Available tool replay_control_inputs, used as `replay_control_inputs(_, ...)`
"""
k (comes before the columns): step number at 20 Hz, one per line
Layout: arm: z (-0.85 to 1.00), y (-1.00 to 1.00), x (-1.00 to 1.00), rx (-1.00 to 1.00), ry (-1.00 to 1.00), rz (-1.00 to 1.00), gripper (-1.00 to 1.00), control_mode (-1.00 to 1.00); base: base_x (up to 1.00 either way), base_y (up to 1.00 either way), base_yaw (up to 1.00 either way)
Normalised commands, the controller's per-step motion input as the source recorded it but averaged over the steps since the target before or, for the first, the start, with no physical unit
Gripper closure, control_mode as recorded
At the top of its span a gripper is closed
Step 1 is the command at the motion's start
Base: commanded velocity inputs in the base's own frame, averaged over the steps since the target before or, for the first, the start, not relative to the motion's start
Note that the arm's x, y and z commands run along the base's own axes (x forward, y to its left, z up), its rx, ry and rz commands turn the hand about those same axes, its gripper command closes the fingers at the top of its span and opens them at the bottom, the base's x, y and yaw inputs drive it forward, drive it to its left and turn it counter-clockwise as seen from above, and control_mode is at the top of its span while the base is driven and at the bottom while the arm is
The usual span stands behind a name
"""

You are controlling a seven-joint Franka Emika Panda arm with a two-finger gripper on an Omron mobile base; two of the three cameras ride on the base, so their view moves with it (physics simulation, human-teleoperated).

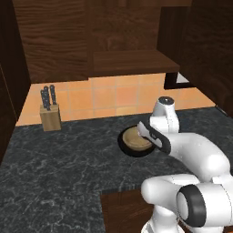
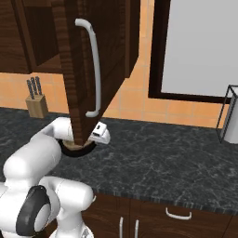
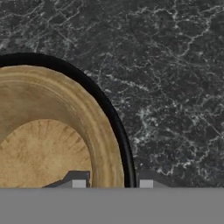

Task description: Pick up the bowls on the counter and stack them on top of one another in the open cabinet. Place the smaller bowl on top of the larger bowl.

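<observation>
The small tan wooden bowl (image 1: 134, 138) sits nested inside the wide glossy black bowl (image 1: 124, 146) on the dark marbled counter (image 1: 54, 159). My gripper (image 3: 112, 183) is lowered over the right side of the pair. It is open, one fingertip (image 3: 78, 181) inside the tan bowl (image 3: 48, 131) and the other outside the black rim (image 3: 114, 114), with both rims in the gap. From the right base camera the bowls (image 2: 78, 149) peek out under the open cabinet door (image 2: 100, 56). The cabinet's wooden shelf (image 1: 132, 61) is above and behind the bowls.
A knife block (image 1: 50, 116) stands at the back left against the orange tiled wall. The open door with its white handle (image 2: 94, 69) hangs just over my hand. A metal rack (image 2: 230, 114) stands at the far right of the counter.
</observation>
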Motion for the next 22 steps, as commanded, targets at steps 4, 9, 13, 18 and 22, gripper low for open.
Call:
replay_control_inputs(4, 1.0, 0.12, -0.44, 0.0, -0.26, -0.07, 1.0, -1.0, 0.0, 0.0, 0.0)
replay_control_inputs(9, 1.0, 0.43, -0.15, 0.12, -0.22, -0.19, 1.0, -1.0, 0.0, 0.0, 0.0)
replay_control_inputs(13, 1.0, 0.09, -0.22, 0.39, -0.04, -0.3, 1.0, -1.0, 0.0, 0.0, 0.0)
replay_control_inputs(18, 1.0, 0.01, -0.18, 0.4, -0.03, -0.29, 1.0, -1.0, 0.0, 0.0, 0.0)
replay_control_inputs(22, 1.0, 0.1, 0.0, 0.18, -0.2, -0.29, 1.0, -1.0, 0.0, 0.0, 0.0)
